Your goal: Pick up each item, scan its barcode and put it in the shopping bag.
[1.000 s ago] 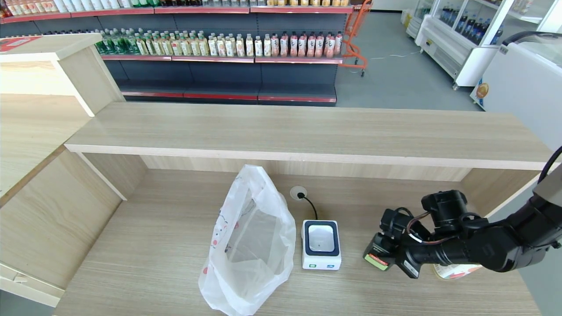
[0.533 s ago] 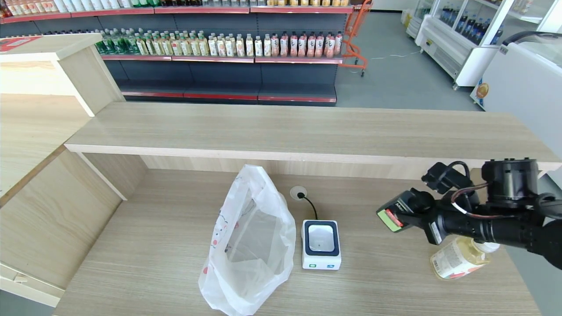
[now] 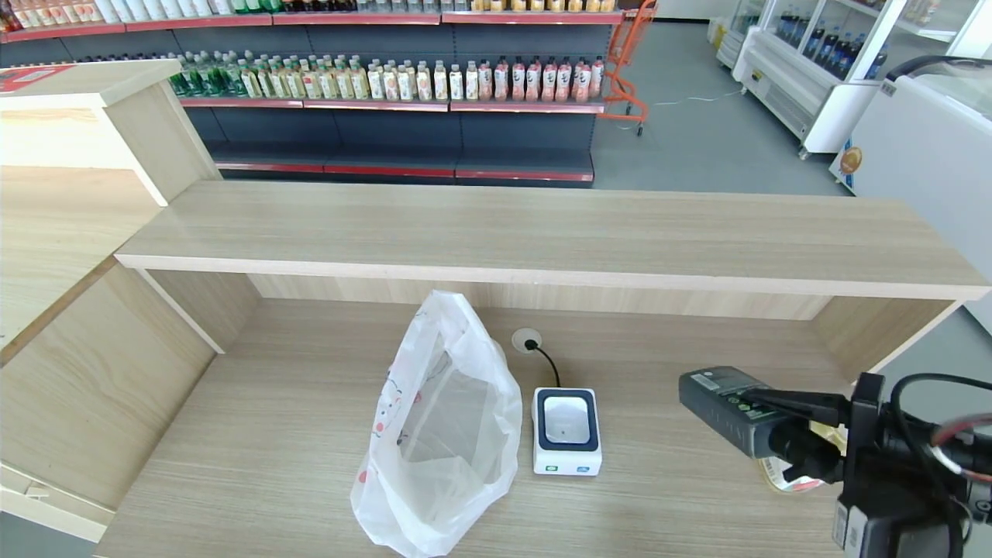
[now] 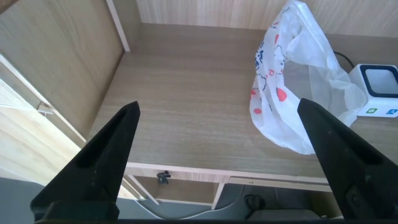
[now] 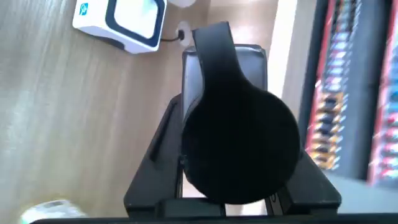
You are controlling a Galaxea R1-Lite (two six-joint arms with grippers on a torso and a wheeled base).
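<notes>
Hovering near the counter's (image 3: 256, 442) right edge, the right claw (image 3: 767, 422) was clenched on a dark box (image 3: 717, 403) whose long axis pointed toward the scanner (image 3: 566, 430), which sat mid-counter just beside the shopping bag (image 3: 442, 434), nearer this arm.

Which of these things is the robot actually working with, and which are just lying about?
Part of the job:
shopping bag
scanner
dark box, held in the right gripper
bottle on the counter, partly hidden

Just lying about:
shelves of drinks
orange metal rack
fridges
</notes>
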